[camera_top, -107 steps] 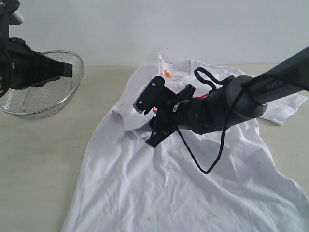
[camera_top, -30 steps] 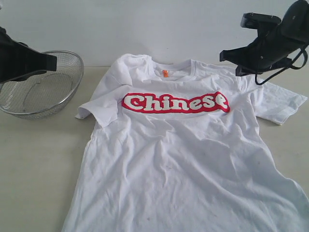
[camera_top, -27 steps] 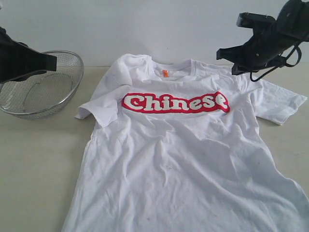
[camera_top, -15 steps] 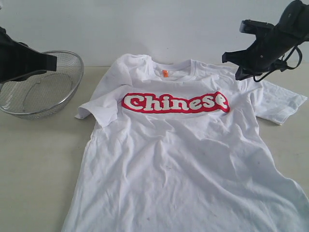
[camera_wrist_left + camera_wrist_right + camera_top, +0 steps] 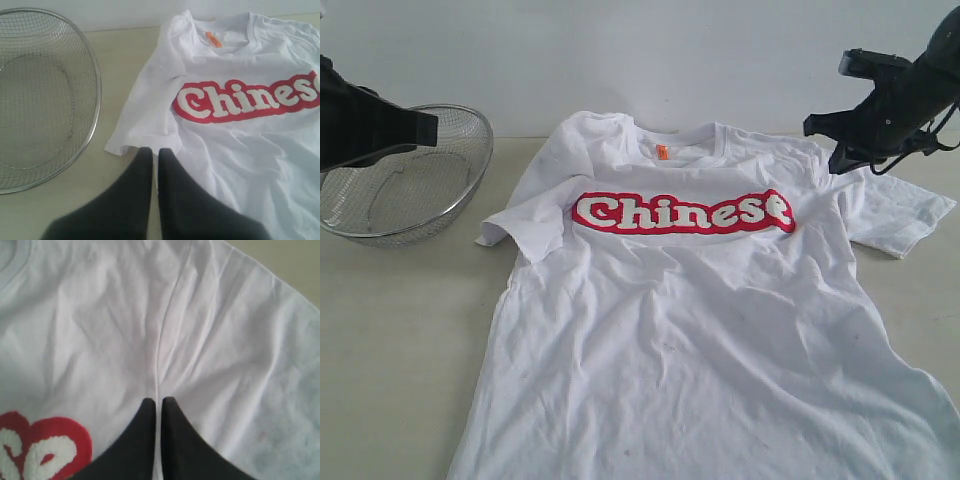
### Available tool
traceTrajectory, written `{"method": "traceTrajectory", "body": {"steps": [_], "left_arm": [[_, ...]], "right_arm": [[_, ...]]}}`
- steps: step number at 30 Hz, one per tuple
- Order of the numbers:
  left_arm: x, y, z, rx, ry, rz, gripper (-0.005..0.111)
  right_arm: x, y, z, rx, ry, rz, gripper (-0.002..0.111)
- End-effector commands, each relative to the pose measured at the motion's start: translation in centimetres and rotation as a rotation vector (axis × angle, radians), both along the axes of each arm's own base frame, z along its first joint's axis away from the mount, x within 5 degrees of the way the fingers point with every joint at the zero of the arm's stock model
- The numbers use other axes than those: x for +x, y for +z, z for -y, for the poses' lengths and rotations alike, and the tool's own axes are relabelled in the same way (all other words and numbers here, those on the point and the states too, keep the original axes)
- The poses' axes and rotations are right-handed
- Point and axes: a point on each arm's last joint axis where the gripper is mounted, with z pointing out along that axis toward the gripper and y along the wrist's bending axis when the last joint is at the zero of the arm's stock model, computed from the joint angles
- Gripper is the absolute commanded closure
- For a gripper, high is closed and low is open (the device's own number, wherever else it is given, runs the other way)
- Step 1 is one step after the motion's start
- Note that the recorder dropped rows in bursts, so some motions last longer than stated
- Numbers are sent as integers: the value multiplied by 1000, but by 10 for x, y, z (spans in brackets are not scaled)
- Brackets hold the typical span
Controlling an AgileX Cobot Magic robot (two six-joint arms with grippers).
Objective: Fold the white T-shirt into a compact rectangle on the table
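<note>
T-shirt [image 5: 700, 330] lies flat on table [image 5: 400, 350], lettering up. Left gripper [image 5: 154, 151] closed, empty, raised beside T-shirt's basket-side sleeve. Basket [image 5: 410, 190] just beside that sleeve. Right gripper [image 5: 157, 402] closed, empty, raised over T-shirt's other shoulder.

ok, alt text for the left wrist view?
White T-shirt with red "Chinese" lettering lies face up on a beige table. The shut left pincer fills the foreground, aimed at a sleeve; a wire mesh bowl stands beside the shirt, apart from it.
</note>
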Motion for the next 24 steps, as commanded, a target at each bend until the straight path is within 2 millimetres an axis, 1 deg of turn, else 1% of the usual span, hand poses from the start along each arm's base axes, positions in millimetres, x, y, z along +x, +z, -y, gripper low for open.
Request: {"method": "traceTrajectory", "body": {"steps": [1, 4, 7, 8, 19, 24], "left_arm": [[-1, 1, 0, -14, 4, 14, 102], [-1, 1, 0, -14, 4, 14, 102], [-1, 1, 0, -14, 4, 14, 102], [-1, 1, 0, -14, 4, 14, 102], [-1, 1, 0, -14, 4, 14, 102], [0, 1, 0, -15, 4, 17, 102]], "right_arm": [[0, 0, 1, -7, 17, -2, 108], [2, -3, 1, -8, 12, 4, 108], [3, -12, 2, -5, 7, -9, 108], [3, -12, 2, -6, 6, -6, 108], [10, -49, 5, -18, -18, -16, 108], [18, -54, 8, -33, -14, -1, 108]]}}
